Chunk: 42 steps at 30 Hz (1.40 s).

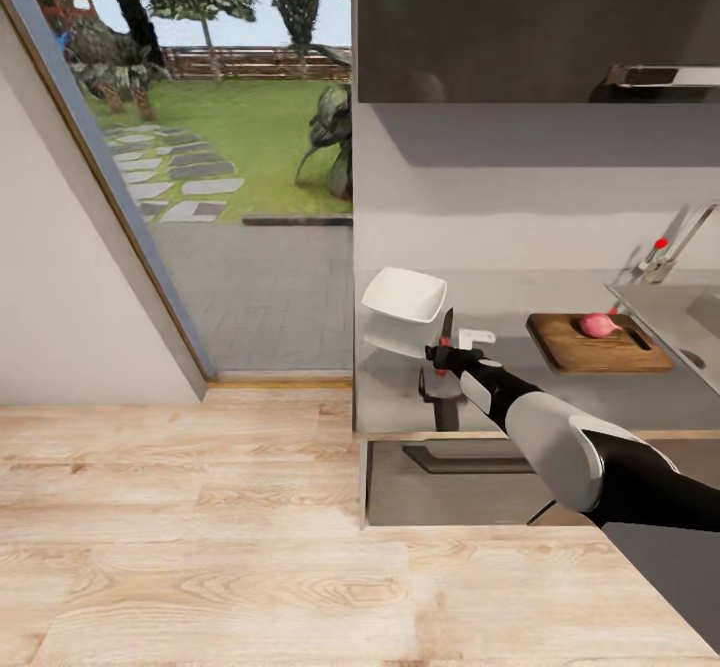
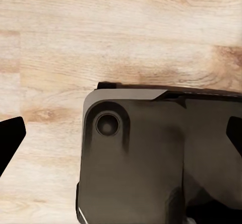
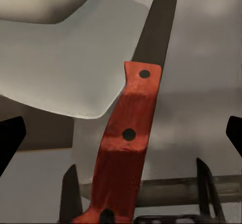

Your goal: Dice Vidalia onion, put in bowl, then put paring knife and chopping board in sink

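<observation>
Right end effector (image 1: 441, 355) is open around the paring knife's red-orange handle, not yet gripping it, blade pointing up just beside the white bowl (image 1: 404, 309) on the bench (image 1: 600, 392); the left end effector (image 2: 121, 133) hangs over the wood floor with its fingers set wide, holding nothing. The knife looks light, stiff and slim, so I'd guess it could twist in a loose pinch — mid-handle is the spot. Farther along, the onion (image 1: 598, 325) sits on the chopping board (image 1: 590, 349) near the sink (image 1: 690, 332); round and smooth, probably prone to rolling.
</observation>
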{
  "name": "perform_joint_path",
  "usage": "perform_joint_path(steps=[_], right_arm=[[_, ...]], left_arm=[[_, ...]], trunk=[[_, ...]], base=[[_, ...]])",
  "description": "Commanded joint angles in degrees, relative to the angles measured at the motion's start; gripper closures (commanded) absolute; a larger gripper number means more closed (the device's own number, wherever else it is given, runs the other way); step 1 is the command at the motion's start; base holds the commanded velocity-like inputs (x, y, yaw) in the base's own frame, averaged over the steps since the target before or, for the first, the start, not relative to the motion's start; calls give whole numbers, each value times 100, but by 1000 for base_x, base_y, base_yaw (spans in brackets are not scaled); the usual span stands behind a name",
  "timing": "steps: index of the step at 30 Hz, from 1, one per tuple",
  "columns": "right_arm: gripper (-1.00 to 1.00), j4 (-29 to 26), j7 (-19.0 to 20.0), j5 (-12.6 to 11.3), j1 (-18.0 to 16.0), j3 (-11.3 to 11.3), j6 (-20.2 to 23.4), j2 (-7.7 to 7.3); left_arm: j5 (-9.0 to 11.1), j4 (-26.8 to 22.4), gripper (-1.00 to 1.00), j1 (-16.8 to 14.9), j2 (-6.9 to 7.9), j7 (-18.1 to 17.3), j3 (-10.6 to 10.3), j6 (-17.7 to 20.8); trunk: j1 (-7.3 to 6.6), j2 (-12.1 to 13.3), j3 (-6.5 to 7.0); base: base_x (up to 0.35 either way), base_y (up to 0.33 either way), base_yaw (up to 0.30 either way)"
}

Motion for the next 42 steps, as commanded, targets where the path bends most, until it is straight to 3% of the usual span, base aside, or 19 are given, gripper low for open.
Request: perform_joint_path(steps=[1,13,42], right_arm=[[-100,6,-4,58,11,-49,-18,-2],[-100,6,-4,58,38,-52,-11,-6],[-100,6,-5,58,38,-58,-10,-6]], left_arm=[[55,3,-100,-4,2,18,-49,-22],[53,1,-100,-4,2,18,-49,-23],[57,7,-100,-2,2,18,-49,-23]], trunk=[[3,-10,-9],[3,-10,-17],[3,-10,-183]], base=[[0,0,0],[0,0,0],[0,0,0]])
